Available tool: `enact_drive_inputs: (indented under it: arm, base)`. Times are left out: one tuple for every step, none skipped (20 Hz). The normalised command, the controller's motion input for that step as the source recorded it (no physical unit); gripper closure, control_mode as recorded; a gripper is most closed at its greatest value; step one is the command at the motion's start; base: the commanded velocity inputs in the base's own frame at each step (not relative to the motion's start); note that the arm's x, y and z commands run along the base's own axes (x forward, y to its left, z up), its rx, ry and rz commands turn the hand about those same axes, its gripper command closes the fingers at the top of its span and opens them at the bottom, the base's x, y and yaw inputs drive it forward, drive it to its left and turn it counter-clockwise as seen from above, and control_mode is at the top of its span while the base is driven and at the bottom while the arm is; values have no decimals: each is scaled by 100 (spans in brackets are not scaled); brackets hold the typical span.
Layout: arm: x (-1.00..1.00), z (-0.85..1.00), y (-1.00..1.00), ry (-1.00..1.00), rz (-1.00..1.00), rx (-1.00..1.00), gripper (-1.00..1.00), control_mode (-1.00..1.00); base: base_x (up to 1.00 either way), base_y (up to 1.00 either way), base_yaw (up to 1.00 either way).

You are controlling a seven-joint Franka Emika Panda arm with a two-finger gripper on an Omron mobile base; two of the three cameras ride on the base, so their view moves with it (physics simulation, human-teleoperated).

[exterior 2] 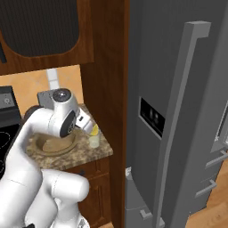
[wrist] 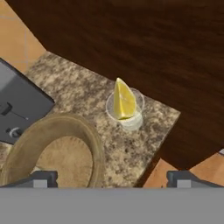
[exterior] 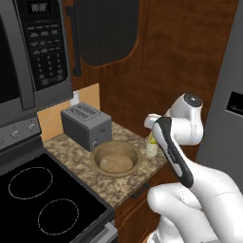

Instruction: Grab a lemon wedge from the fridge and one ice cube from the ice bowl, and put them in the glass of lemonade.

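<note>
The glass of lemonade [wrist: 126,114] stands near the counter's right corner, and the yellow lemon wedge [wrist: 123,100] sits upright in it, poking above the rim. In the right base view the glass [exterior 2: 94,140] with the wedge [exterior 2: 95,130] is just below my hand. My gripper [wrist: 112,178] hangs above the counter, open and empty, between the glass and the tan ice bowl [wrist: 83,131]. The bowl [exterior: 116,159] holds a faint pale ice cube [exterior: 105,163]. The grey fridge [exterior 2: 178,133] stands to the right of the counter.
A grey toaster [exterior: 86,124] stands behind the bowl. A black stovetop [exterior: 42,199] lies to the left with a microwave [exterior: 33,52] above it. A dark wooden cabinet wall [exterior 2: 104,89] rises right behind the glass. The counter edge [wrist: 164,140] drops off just beyond the glass.
</note>
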Motion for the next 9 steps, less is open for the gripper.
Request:
enact_drive_inputs:
  arm:
    - [-15,22,44,-33,-1,0,-100,-100]
    - [-27,11,34,-32,0,0,-100,-100]
    - [-36,0,26,-28,0,0,-100,-100]
    - [-44,0,11,-20,0,0,-100,-100]
    - [-44,0,0,-17,0,0,-100,-100]
    - [-45,0,0,-15,-2,0,-100,-100]
    - [-41,0,0,-18,-5,0,-100,-100]
    - [-44,0,-14,-18,-12,0,-100,-100]
    - [-31,0,-27,-15,-12,0,-100,-100]
  base:
    - [0,0,0]
    - [0,0,0]
    - [0,0,0]
    - [0,0,0]
    - [0,0,0]
    - [0,0,0]
    - [0,0,0]
    - [0,0,0]
    - [0,0,0]
